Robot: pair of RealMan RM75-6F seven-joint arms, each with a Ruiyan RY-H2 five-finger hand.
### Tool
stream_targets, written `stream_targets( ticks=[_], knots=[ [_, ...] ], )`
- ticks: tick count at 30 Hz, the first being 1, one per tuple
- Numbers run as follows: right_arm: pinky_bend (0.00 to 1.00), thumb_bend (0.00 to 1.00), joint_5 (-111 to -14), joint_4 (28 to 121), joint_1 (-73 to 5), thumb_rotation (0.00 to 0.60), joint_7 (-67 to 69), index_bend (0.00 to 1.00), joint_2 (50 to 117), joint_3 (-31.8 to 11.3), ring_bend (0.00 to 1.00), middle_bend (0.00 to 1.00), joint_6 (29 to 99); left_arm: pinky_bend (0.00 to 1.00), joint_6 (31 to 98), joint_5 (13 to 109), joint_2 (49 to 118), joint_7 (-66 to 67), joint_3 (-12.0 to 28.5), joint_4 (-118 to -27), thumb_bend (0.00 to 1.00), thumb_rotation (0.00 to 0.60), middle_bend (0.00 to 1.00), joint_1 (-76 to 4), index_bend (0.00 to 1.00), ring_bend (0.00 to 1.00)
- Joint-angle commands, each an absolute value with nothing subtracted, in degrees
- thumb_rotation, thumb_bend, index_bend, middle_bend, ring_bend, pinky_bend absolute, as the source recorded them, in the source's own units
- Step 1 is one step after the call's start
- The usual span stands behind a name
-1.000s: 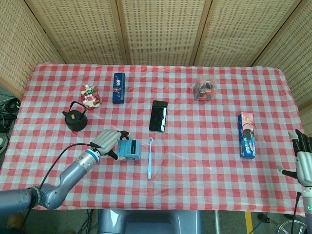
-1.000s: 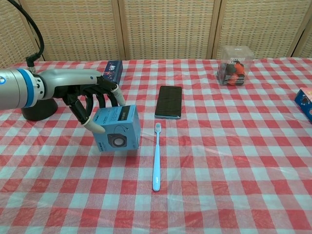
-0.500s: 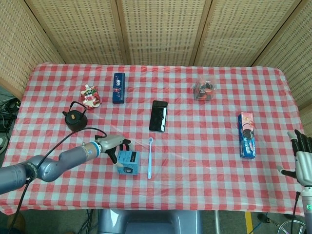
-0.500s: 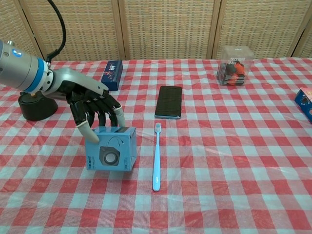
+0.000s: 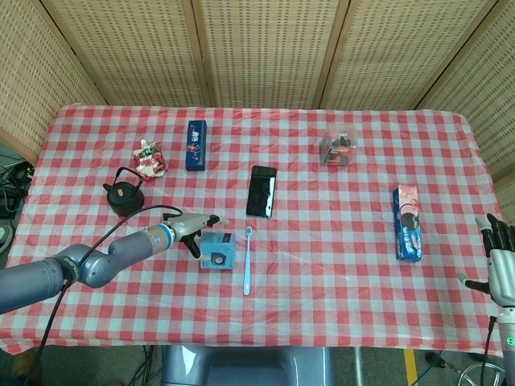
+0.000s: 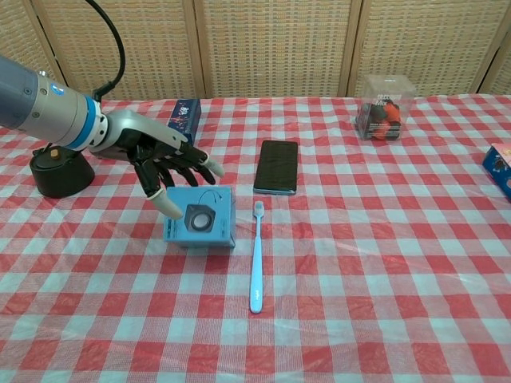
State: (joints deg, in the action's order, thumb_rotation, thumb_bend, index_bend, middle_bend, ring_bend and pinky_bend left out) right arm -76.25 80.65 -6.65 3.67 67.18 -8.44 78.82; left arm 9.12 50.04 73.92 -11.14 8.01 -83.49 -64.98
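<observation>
Blue box (image 6: 200, 227) tilted on its edge, left hand (image 6: 164, 165) fingers spread above (holding nothing), toothbrush (image 6: 257, 255) just beside

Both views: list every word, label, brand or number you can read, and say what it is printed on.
No text can be read in either view.
Light blue box beside the left hand: a round graphic on one side, no legible words.
Dark blue box: print too small.
Long blue and red box: print blurred.
Clear box: dark label, unreadable.
Phone: blank screen.
</observation>
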Motion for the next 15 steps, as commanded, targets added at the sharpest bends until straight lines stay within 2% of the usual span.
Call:
stream_targets(
  ticks=[1,5,10,15],
  knots=[
    [0.0,0.0,-76.25,80.66,-6.65,0.6,3.68,0.03,67.19,-8.43,0.0,0.0,78.83,0.0,14.74,51.27,74.82,-11.37,8.73,-84.04,0.08,0.6,0.0,-63.28,0.0,0.0],
    [0.0,0.0,-76.33,80.73,-6.66,0.6,3.58,0.03,67.15,-8.4,0.0,0.0,78.87,0.0,22.06,53.65,75.26,-12.61,11.31,-85.76,0.06,0.6,0.0,-60.04,0.0,0.0],
    [0.0,0.0,-76.58,80.92,-6.57,0.6,3.74,0.03,67.09,-8.35,0.0,0.0,79.15,0.0,33.09,61.17,74.08,-13.83,13.88,-88.45,0.05,0.6,0.0,-54.62,0.0,0.0],
    [0.0,0.0,-76.94,81.12,-6.39,0.6,4.32,0.03,66.83,-8.26,0.0,0.0,79.47,0.0,46.94,66.98,71.62,-7.14,11.58,-90.87,0.0,0.6,0.0,-48.43,0.0,0.0]
  ],
)
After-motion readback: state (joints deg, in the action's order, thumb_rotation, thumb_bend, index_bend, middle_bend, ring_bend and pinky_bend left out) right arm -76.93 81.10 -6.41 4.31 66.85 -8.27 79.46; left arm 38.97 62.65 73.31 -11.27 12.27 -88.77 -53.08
